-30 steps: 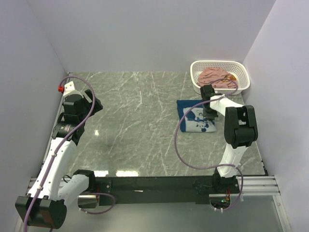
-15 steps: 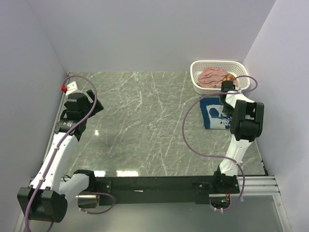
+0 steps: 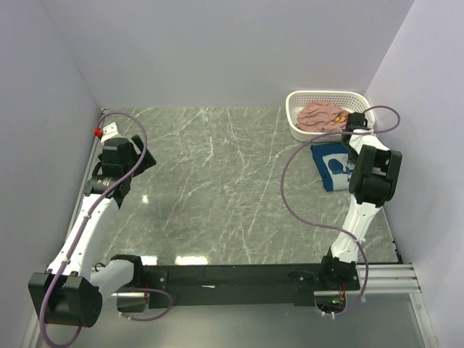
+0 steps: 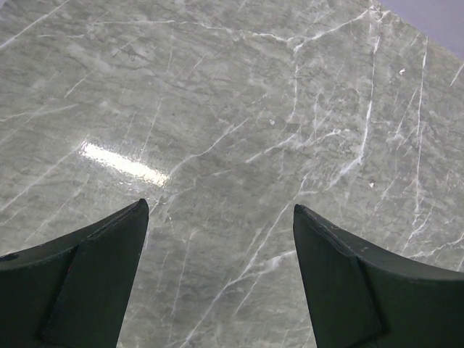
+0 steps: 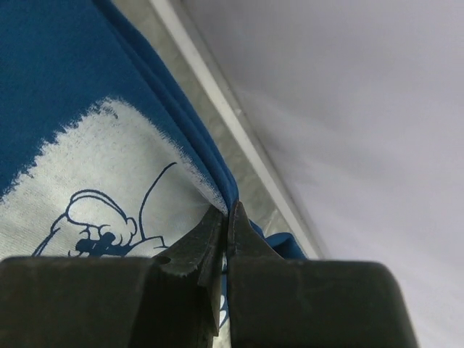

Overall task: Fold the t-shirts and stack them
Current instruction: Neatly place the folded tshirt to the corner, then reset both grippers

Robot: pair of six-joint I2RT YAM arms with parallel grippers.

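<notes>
Two t-shirts wait to be folded and stacked. The navy blue t-shirt [image 3: 332, 168] lies on the table [image 3: 217, 167] at about 3 o'clock, close to the right side. It looks folded into a small block. The pink t-shirt [image 3: 319, 114] sits bunched up in the white basket [image 3: 325, 93] at about 1 o'clock, just past the blue one.

The right claw [image 5: 227, 217] is squeezed tight on a folded edge of the blue tee, with a thin bit of cloth pinched between its tips. The left claw [image 4: 219, 209] is spread wide and holds nothing. It hangs over bare table at about 9 o'clock.

I think the right claw is putting the blue tee in its spot by the right side. To do it well, it should grip firmly and move low and slow, so the folds do not flop open. It should stop before the cloth hangs over the side of the table. Then it should open and lift straight up, so no cloth comes up with it.

The blue tee is soft and thin, and it bends in a round fold. Its white print [image 5: 87, 188] has a fuzzy edge and blue cartoon lines. The pink tee is wrinkly. The basket is hard plastic, full of little holes, with round corners. The table is shiny grey-green stone with white cracks. The claws are black, hard and pointy.
</notes>
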